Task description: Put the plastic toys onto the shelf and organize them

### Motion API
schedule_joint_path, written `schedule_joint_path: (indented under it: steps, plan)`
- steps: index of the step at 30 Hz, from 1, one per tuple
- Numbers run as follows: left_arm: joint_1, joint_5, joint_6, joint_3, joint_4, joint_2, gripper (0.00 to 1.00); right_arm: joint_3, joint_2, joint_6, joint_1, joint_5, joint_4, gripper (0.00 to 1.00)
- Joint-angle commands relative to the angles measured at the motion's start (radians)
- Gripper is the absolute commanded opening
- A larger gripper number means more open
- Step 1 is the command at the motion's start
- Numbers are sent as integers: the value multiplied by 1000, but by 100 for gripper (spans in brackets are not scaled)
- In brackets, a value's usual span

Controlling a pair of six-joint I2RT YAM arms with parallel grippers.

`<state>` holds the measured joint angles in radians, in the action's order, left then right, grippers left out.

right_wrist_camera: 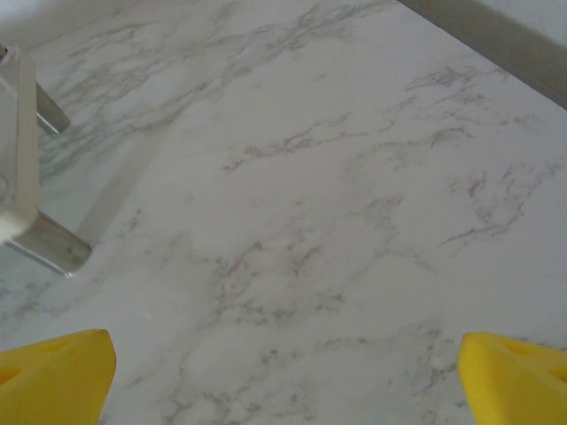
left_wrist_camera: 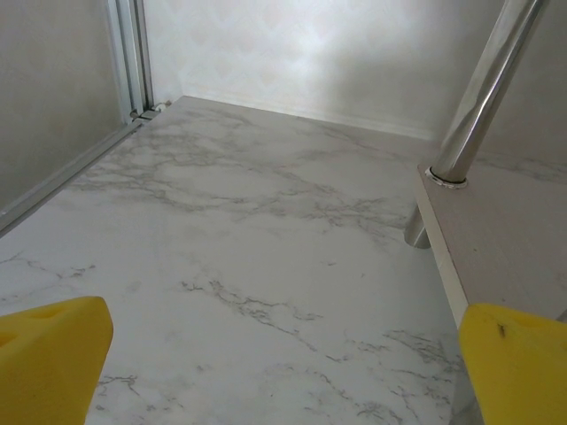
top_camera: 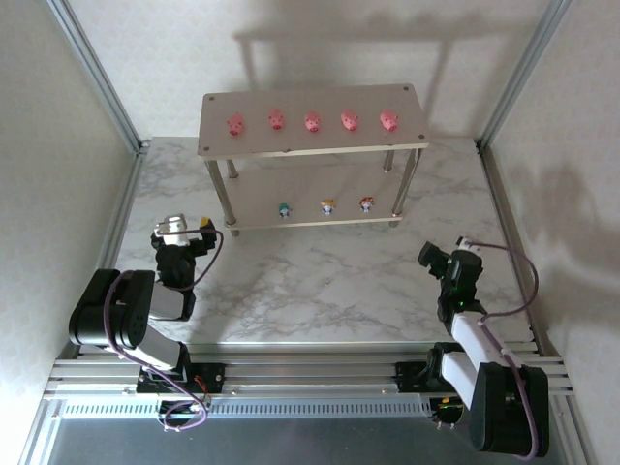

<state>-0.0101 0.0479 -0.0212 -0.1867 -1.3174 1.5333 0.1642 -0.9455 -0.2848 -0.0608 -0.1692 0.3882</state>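
Note:
The shelf (top_camera: 411,138) stands at the back middle of the marble table. Several pink pig toys (top_camera: 312,121) line its top board in a row. On the lower board stand a teal figurine (top_camera: 284,210), a yellow-orange one (top_camera: 327,205) and a red one (top_camera: 366,203). My left gripper (top_camera: 184,230) hangs open just left of the shelf's front left leg, with nothing between its yellow fingers (left_wrist_camera: 49,354); the lower board (left_wrist_camera: 505,230) and a silver leg (left_wrist_camera: 483,88) lie to its right. My right gripper (top_camera: 446,260) is open and empty to the front right of the shelf, whose corner (right_wrist_camera: 16,150) shows at the left.
Aluminium frame posts (top_camera: 97,73) and white walls close in the table on three sides. A frame rail (left_wrist_camera: 133,53) runs along the left edge. Bare marble (top_camera: 320,281) lies between the shelf and the arm bases.

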Motion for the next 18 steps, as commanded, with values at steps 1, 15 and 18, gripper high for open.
schedule_joint_path:
  steps: [1, 15, 18]
  plan:
    - [-8, -10, 10, 1, -47, 4, 100, -28, -32, 60, 1, -7, 320, 99]
    - [-8, -10, 9, -1, -46, 4, 100, 92, -427, 164, 77, -31, 544, 99]
    - [-8, -10, 9, -2, -44, 5, 100, 103, -572, 202, 112, -40, 665, 99]
